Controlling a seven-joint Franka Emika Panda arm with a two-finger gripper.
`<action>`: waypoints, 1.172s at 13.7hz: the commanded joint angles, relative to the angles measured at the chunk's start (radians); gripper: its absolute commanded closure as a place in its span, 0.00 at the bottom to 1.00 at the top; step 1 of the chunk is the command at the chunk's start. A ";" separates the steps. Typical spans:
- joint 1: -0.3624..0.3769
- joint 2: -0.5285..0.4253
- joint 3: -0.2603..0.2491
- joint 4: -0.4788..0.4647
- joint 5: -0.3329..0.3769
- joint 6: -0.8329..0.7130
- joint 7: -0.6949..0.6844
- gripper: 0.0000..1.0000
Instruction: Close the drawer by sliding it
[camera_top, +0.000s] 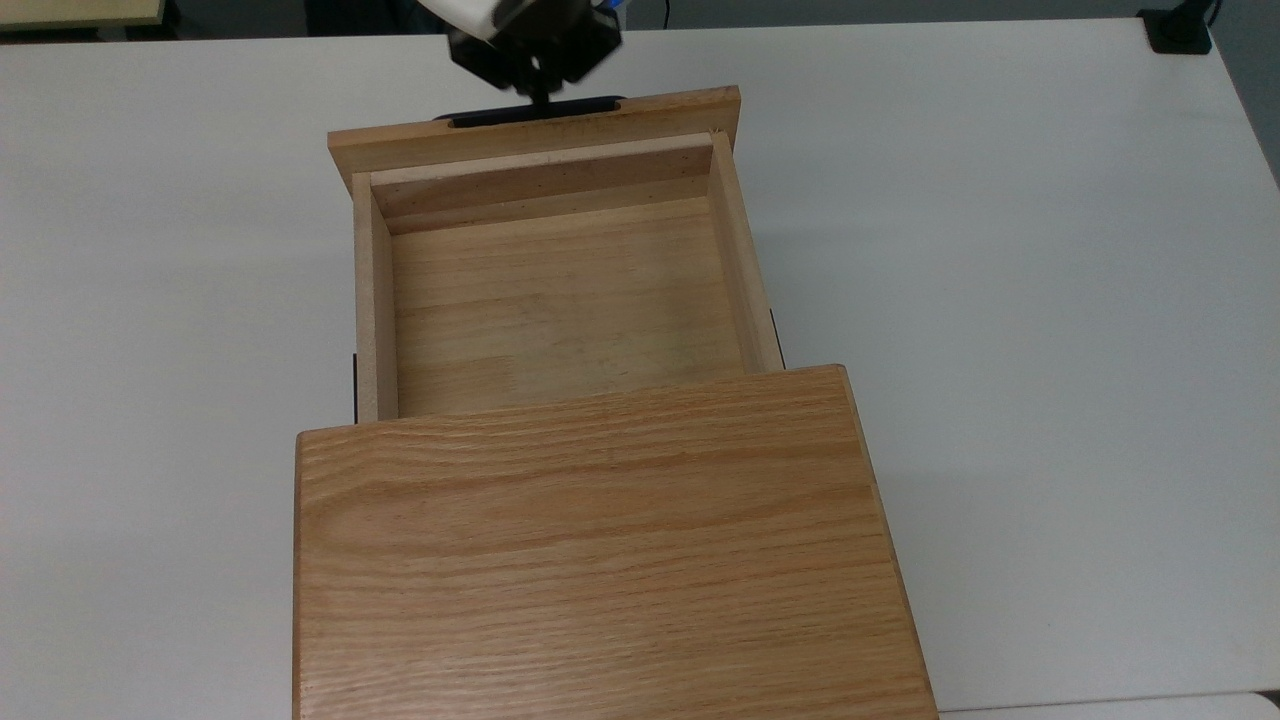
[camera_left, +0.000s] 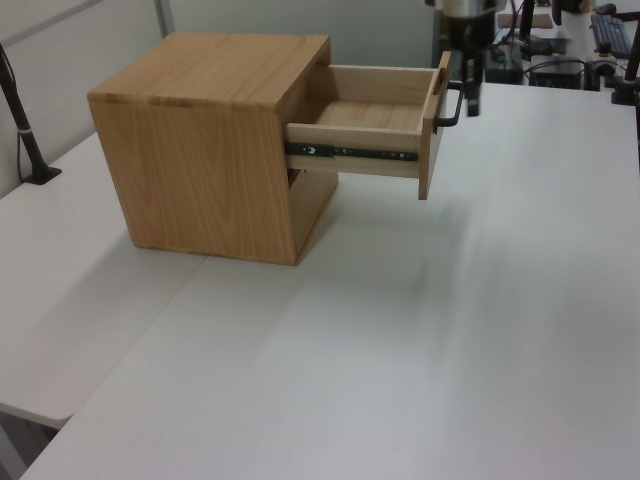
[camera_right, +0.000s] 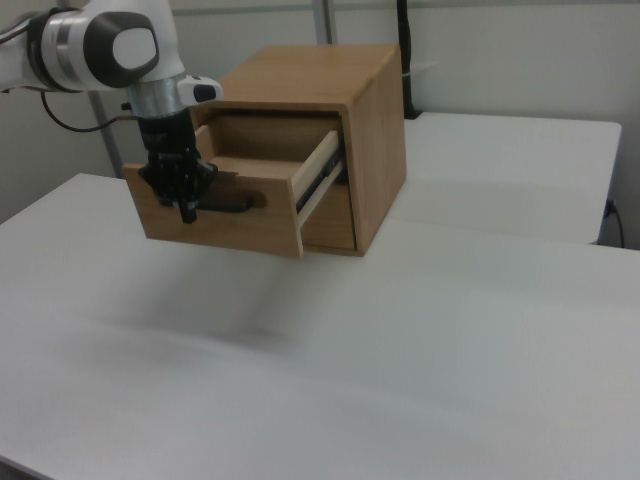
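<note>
Gripper (camera_right: 188, 210) hangs down in front of the drawer's face, tips right at the black handle (camera_right: 232, 204); its fingers are closed, but cannot tell whether they hold or even touch the bar. Nothing else is carried.

Largest first: white table (camera_top: 1050, 250), then the oak cabinet (camera_left: 210, 150) standing on it, then the drawer (camera_top: 560, 300), pulled far out of the cabinet's upper opening, inside empty, slide rail (camera_left: 350, 153) exposed along its side. Front panel (camera_right: 215, 225) sits well apart from the cabinet face.

Progress, as I judge it: closing not started, drawer fully open. Approach to the front looks about done. Left: push the front panel straight in along the rails until flush
</note>
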 joint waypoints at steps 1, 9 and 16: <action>0.041 0.029 -0.012 0.032 0.045 0.137 0.049 0.99; 0.047 0.167 -0.026 0.094 0.036 0.561 0.170 1.00; 0.055 0.290 -0.035 0.187 0.029 0.803 0.248 1.00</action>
